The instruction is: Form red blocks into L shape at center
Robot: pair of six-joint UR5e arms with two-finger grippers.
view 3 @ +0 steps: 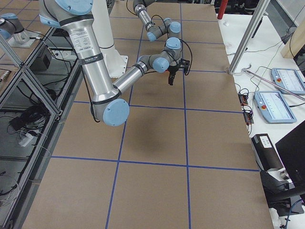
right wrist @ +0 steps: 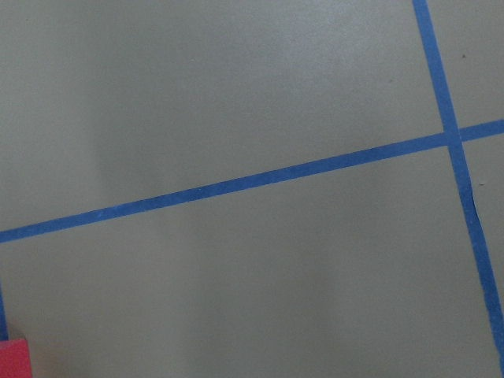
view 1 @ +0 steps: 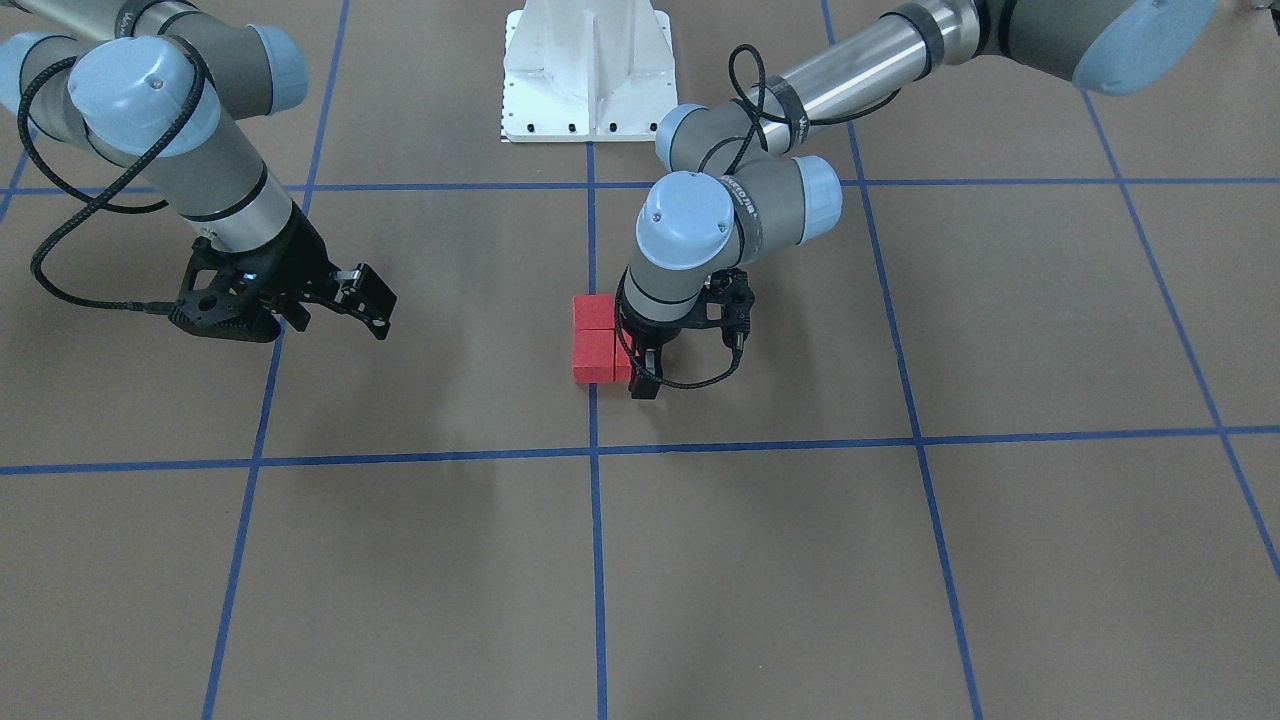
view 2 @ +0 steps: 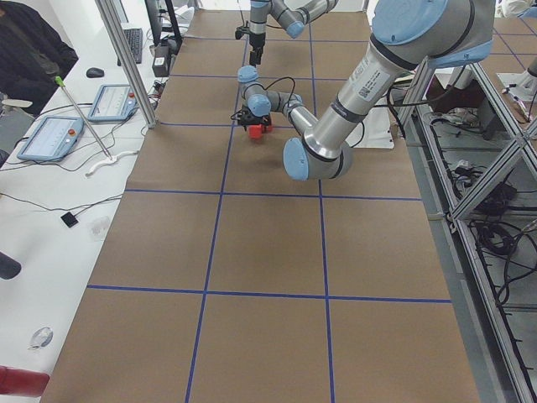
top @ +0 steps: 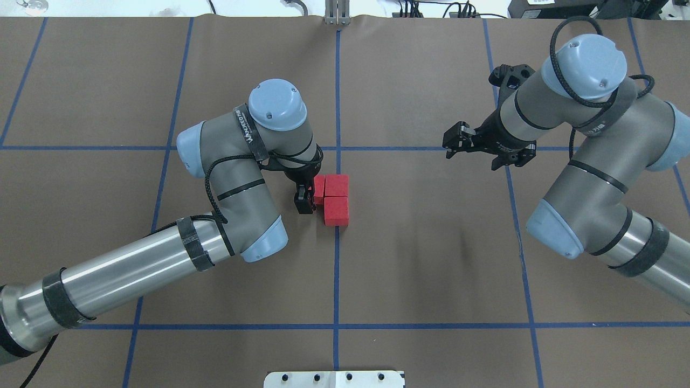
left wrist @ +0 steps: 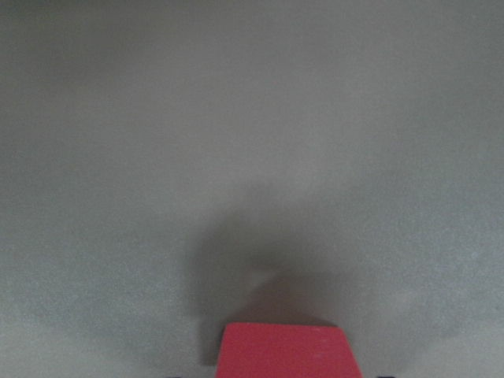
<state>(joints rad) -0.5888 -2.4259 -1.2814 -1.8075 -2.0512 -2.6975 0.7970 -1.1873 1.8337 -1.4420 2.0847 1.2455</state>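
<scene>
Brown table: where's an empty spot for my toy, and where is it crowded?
Bare: the row of squares on the brown table past the blue tape line, and the square between the red cube blocks and the open black right gripper. Crowded: around the blocks, where the black left gripper sits.

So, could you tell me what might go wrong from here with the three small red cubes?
1. The left gripper stands around the third small matte red cube, close against two other red cubes; lifting askew could nudge them and spoil the L.
2. That cube is mostly hidden under the gripper, so a gap could go unnoticed.
</scene>
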